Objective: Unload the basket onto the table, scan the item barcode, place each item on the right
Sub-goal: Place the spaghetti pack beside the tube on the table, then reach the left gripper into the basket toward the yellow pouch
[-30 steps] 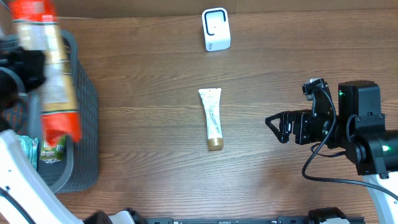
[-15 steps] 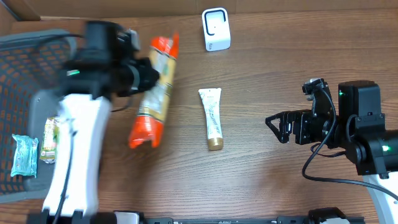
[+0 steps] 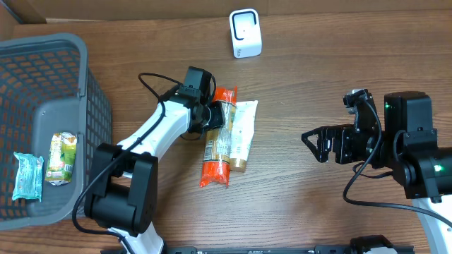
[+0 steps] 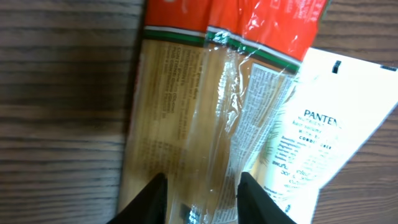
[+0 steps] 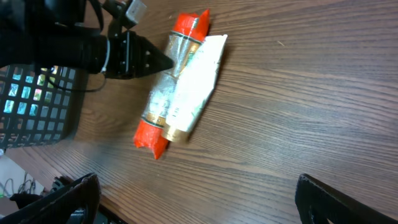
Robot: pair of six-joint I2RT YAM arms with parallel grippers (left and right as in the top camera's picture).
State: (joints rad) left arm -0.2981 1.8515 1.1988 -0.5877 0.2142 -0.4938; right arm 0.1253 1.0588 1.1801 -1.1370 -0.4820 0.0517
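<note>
The pasta pack, orange-red at both ends and clear in the middle, lies flat on the desk near its centre, well apart from the white scanner at the far edge. Its right side overlaps the left edge of a white tube, hiding that strip of the tube. In the left wrist view the tube's lettering runs off behind the pack and its small print is too blurred to read; the pack's own label is soft there too, and no barcode can be made out in any view. The left end effector sits over the pack's middle with its fingers partway apart astride the clear seam. Only their tips show at the frame's bottom edge, so I cannot tell whether they pinch the film. The right end effector hangs released and spread wide, well to the right. A grey basket, cut off at the left, holds two small packets.
</note>
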